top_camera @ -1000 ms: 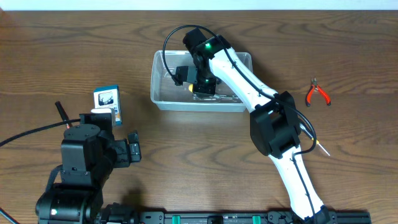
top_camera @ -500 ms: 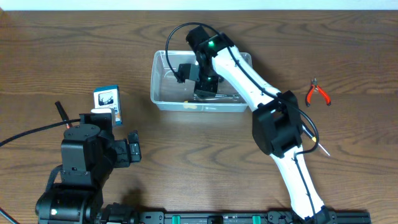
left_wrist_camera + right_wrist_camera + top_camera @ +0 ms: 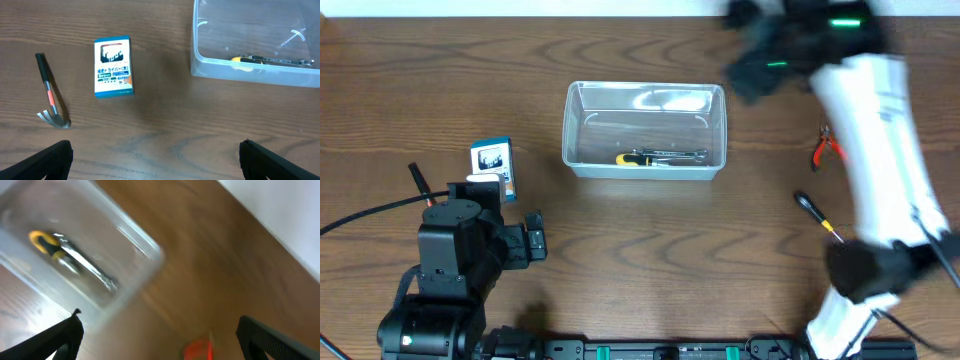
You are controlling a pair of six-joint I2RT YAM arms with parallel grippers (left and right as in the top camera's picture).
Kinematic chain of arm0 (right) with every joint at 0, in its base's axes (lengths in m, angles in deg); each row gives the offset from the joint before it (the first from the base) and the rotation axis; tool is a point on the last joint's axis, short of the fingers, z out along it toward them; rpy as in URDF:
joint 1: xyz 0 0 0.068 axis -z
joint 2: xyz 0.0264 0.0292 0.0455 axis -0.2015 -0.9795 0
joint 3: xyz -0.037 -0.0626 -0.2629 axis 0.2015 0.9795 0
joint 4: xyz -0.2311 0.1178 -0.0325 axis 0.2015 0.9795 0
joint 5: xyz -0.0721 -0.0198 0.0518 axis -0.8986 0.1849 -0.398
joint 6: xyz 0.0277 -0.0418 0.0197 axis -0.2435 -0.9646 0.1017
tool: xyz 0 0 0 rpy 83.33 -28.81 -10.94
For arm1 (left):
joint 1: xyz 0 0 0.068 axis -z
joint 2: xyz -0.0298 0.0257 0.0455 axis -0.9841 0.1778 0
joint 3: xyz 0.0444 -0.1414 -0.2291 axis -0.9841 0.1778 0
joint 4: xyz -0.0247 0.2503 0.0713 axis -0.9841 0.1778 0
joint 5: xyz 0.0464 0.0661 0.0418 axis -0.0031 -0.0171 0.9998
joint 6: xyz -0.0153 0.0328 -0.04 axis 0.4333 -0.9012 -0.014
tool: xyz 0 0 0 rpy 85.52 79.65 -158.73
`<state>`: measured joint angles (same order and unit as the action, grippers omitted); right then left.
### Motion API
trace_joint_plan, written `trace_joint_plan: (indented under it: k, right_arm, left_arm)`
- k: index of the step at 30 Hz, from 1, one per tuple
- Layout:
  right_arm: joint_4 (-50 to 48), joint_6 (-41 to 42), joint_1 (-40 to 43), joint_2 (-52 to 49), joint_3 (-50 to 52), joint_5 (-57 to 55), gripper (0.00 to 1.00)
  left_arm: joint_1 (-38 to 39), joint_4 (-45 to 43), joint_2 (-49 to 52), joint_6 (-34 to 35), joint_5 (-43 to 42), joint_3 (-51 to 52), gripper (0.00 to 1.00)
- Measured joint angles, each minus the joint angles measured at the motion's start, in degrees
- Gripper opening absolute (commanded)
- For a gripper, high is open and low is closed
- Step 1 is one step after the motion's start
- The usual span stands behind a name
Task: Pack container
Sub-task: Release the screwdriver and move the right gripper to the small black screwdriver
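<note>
The clear plastic container [image 3: 570, 130] stands at mid-table with a yellow-handled metal tool [image 3: 655, 157] lying along its near wall. My right gripper [image 3: 160, 340] is open and empty, blurred by motion, above the bare wood between the container [image 3: 140, 240] and the red pliers [image 3: 197, 350]. In the overhead view the right arm [image 3: 865, 110] reaches to the table's far right. My left gripper [image 3: 160, 165] hangs open and empty over bare table, below a blue-and-white box [image 3: 114, 66] and left of the container [image 3: 250, 77].
Red pliers [image 3: 830, 150] lie right of the container. A black-handled screwdriver [image 3: 817, 215] lies nearer the front right. A small hand rake lies left of the blue-and-white box [image 3: 492, 165]. The left arm's base [image 3: 554, 349] fills the front left.
My right gripper opened and left the yellow-handled tool in the container, then rose and swung right toward the red pliers. The left arm has not moved.
</note>
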<state>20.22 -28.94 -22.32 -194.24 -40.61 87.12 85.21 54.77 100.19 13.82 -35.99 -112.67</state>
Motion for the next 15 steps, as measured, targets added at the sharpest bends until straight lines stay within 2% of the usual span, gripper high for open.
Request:
trace_joint_plan:
  k: [4, 7, 12, 15]
  right_arm:
    - [6.0, 5.2, 8.0, 5.2, 0.0, -0.8, 0.99]
    - [10.4, 7.3, 10.9, 7.5, 0.0, -0.7, 0.99]
    - [16.0, 10.8, 12.6, 12.4, 1.6, -0.6, 0.99]
    - [16.4, 12.6, 12.1, 18.4, 6.4, 1.6, 0.99]
  left_arm:
    - [0.0, 0.0, 0.0, 0.0, 0.0, 0.0, 0.98]
    - [0.0, 0.0, 0.0, 0.0, 0.0, 0.0, 0.98]
    - [0.0, 0.2, 0.0, -0.2, 0.0, 0.0, 0.98]
    - [0.0, 0.2, 0.0, -0.2, 0.0, 0.0, 0.98]
